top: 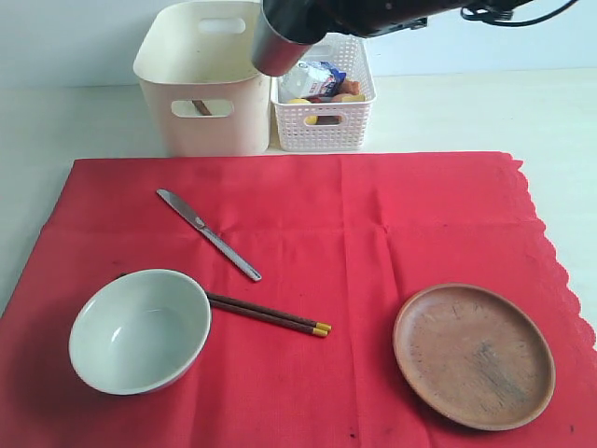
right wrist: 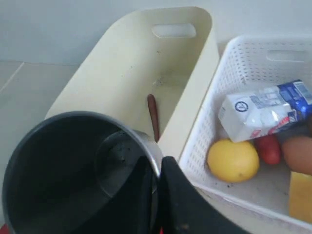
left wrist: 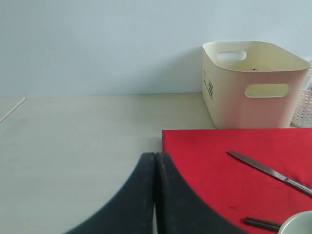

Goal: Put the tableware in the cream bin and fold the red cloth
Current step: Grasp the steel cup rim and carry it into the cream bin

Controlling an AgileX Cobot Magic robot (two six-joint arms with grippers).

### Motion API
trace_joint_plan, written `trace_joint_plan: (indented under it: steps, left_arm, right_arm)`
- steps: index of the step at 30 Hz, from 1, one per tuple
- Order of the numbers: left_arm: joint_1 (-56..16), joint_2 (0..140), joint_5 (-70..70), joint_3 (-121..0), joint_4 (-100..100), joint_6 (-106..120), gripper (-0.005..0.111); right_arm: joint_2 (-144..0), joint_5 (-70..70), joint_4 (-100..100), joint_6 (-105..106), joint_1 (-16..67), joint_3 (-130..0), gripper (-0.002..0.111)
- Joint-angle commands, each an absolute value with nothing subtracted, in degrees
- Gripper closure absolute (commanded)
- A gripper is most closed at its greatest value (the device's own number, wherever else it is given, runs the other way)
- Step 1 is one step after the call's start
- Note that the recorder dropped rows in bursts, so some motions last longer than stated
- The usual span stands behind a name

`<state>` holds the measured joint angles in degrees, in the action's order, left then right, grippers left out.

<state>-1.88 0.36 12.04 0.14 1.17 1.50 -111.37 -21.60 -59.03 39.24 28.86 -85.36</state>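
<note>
My right gripper point(right wrist: 157, 165) is shut on the rim of the steel cup point(right wrist: 73, 165), holding it in the air above the near right corner of the cream bin point(top: 201, 79); the cup point(top: 277, 45) also shows in the exterior view. A dark wooden spoon point(right wrist: 154, 117) lies inside the bin point(right wrist: 146, 73). On the red cloth point(top: 373, 215) rest the metal knife point(top: 207, 233), pale bowl point(top: 140, 329), chopsticks point(top: 270, 315) and wooden plate point(top: 474, 355). My left gripper point(left wrist: 155, 158) is shut and empty, by the cloth's point(left wrist: 234, 170) left edge.
A white lattice basket point(top: 326, 117) stands right of the bin, holding a milk carton point(right wrist: 265, 109), lemon point(right wrist: 233, 160), egg point(right wrist: 297, 153) and cheese point(right wrist: 300, 195). Bare pale table point(left wrist: 73, 141) lies left of the cloth.
</note>
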Motion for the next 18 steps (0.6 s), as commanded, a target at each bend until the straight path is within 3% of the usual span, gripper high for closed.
trace_joint_plan:
  steps: [1,18]
  left_arm:
    - [-1.7,0.0,12.0,0.0,1.3,1.3,0.107]
    - [-1.7,0.0,12.0,0.0,1.3,1.3,0.107]
  right_arm:
    - [-115.4,-21.3,-59.6,39.9,31.3,-91.9,0.108]
    - [-133.4,-20.4,-59.3,39.9,34.6,-110.5,0.108]
